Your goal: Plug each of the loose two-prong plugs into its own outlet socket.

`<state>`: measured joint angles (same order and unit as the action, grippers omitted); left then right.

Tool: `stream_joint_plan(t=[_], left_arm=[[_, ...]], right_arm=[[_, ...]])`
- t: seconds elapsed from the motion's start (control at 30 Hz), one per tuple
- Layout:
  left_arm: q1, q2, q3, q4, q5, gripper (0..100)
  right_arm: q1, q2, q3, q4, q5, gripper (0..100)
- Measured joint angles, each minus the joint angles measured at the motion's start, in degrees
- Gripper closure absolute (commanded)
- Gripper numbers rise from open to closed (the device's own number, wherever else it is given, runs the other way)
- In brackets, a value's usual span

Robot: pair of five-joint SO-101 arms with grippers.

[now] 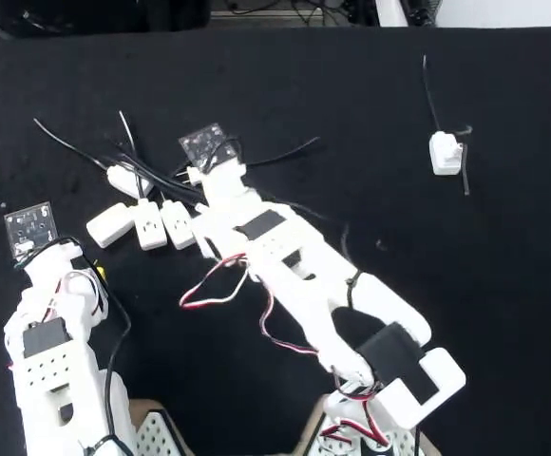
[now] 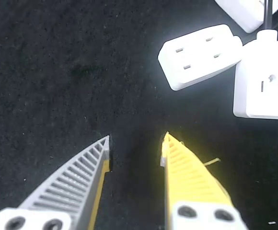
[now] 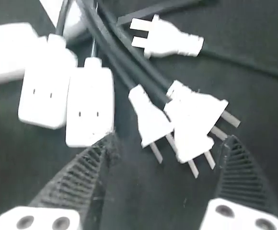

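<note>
My right gripper [image 3: 168,141] is open, its black fingers [image 3: 88,167] on either side of three white two-prong plugs [image 3: 151,120] [image 3: 194,120] that lie bunched together on black cords, prongs toward the camera. A fourth plug [image 3: 165,40] lies farther off. Two white outlet sockets [image 3: 43,91] [image 3: 88,108] lie beside the plugs. My left gripper [image 2: 136,143] is open over bare black cloth, with nothing between its grey and yellow fingers; two sockets [image 2: 199,55] [image 2: 263,79] lie beyond it. In the high view the right arm [image 1: 285,266] stretches to the socket row [image 1: 149,226].
Black cords [image 1: 152,171] tangle around the sockets and plugs. A separate white adapter [image 1: 445,152] with its own cord lies far to the right. The left arm [image 1: 52,323] stands at the front left. The black cloth [image 1: 351,114] covers the table.
</note>
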<state>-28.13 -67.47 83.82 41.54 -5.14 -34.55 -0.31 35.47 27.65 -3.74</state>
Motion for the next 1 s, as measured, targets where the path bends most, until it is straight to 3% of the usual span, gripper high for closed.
stream_joint_plan(t=[0.37,0.67,1.0], left_arm=[[0.0,0.0,0.0,0.0,0.0,82],[0.0,0.0,0.0,0.0,0.0,82],[3.52,0.0,0.0,0.0,0.0,82]], right_arm=[[0.0,8.53,-1.23,-9.93,-8.7,67.0],[-2.81,14.33,-12.4,0.18,-9.41,67.0],[-8.53,13.01,-13.19,6.59,-14.15,67.0]])
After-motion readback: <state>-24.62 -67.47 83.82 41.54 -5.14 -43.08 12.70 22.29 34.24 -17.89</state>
